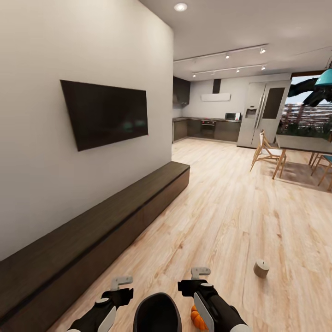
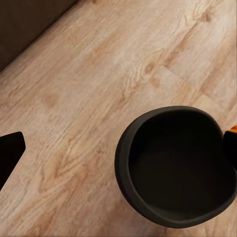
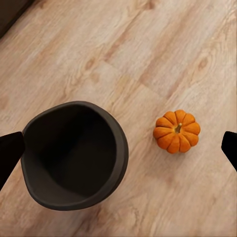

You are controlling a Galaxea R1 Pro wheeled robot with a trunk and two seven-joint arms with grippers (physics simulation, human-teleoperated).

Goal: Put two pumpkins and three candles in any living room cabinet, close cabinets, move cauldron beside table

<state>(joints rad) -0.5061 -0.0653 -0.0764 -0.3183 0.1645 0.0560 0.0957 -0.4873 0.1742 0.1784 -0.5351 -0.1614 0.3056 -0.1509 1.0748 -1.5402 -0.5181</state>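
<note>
Nearest in the head view, the left gripper and the right gripper hang side by side over the wooden floor, both with fingers spread and nothing between them. The cauldron, one dark, round, empty pot, stands on the floor between the two arms, just below and nearer than the fingertips, touching neither. One small orange ribbed pumpkin sits on the floor just right of the cauldron, partly hidden behind the right arm; in the right wrist view the pumpkin stands apart from the cauldron with bare boards between them, and it lies between the spread finger tips at the edges of that picture. In the left wrist view the cauldron lies beside a sliver of orange at the edge.

A little farther and to the right, one squat grey-brown candle stands upright on open floor, well apart from the right gripper.

Along the left wall runs the long low dark-brown cabinet, its fronts flush and shut, with a wall-mounted television above it. Far right stand a dining table and wooden chairs; beyond them, the kitchen with a refrigerator
</note>
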